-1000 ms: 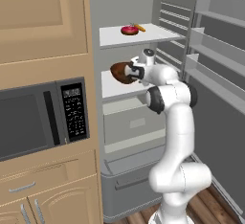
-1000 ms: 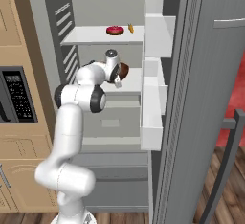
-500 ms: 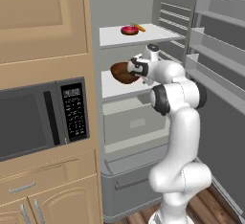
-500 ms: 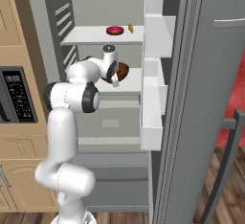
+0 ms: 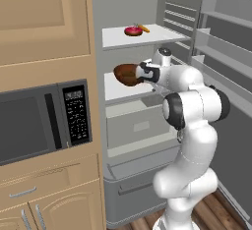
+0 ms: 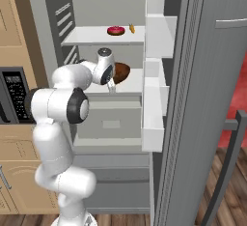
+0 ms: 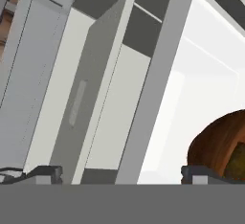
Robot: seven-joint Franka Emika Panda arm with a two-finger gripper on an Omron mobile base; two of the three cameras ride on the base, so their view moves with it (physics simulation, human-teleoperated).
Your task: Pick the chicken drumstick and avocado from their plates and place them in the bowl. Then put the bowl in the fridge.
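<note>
Reddish-brown wooden bowl (image 5: 127, 74) sits on the left part of the fridge's (image 6: 202, 99) middle shelf (image 5: 118, 89), not pinched at its near rim by the hand (image 5: 143, 72); fingers are spread wide apart. Risks, as I judge: bowl tips and spills, or the hand clips the shelf edge or the door racks (image 6: 153, 104).

White Franka arm rising upright from its base, elbow bending high, forearm reaching forward and leftward, wrist levelling out, gripper (image 5: 141, 72) holding its fingers open near the bowl (image 5: 126, 74) rim.
</note>
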